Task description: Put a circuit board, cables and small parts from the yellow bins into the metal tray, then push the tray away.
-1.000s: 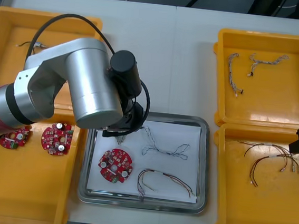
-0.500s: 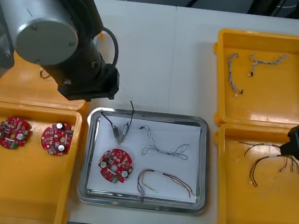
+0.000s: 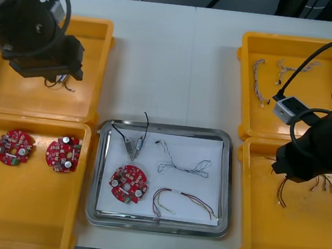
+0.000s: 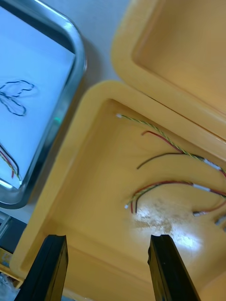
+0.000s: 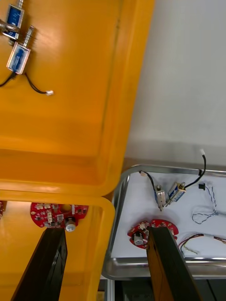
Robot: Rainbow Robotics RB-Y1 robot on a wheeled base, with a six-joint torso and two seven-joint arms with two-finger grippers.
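Observation:
The metal tray (image 3: 156,226), white inside, holds a red circuit board (image 3: 128,185), small metal parts (image 3: 134,145) on black leads, a blue and white cable (image 3: 183,163) and a red and yellow cable (image 3: 183,199). My left arm (image 3: 37,29) hangs over the far left yellow bin (image 3: 95,65). Its left gripper (image 5: 106,230) is open with nothing between the fingers, above the bin's wall and the tray's corner (image 5: 121,186). My right arm (image 3: 316,148) is over the near right bin (image 3: 244,226). There the right gripper (image 4: 107,240) stands open above red and yellow cables (image 4: 174,160).
Two more circuit boards (image 3: 15,147) (image 3: 63,153) lie in the near left bin. Small metal parts (image 5: 16,51) remain in the far left bin. Twisted cables (image 3: 263,81) lie in the far right bin. Bare table stretches beyond the tray.
My left arm has drawn back from the tray to the far left bin, leaving the small metal parts on the tray. The right arm has come in over the near right bin.

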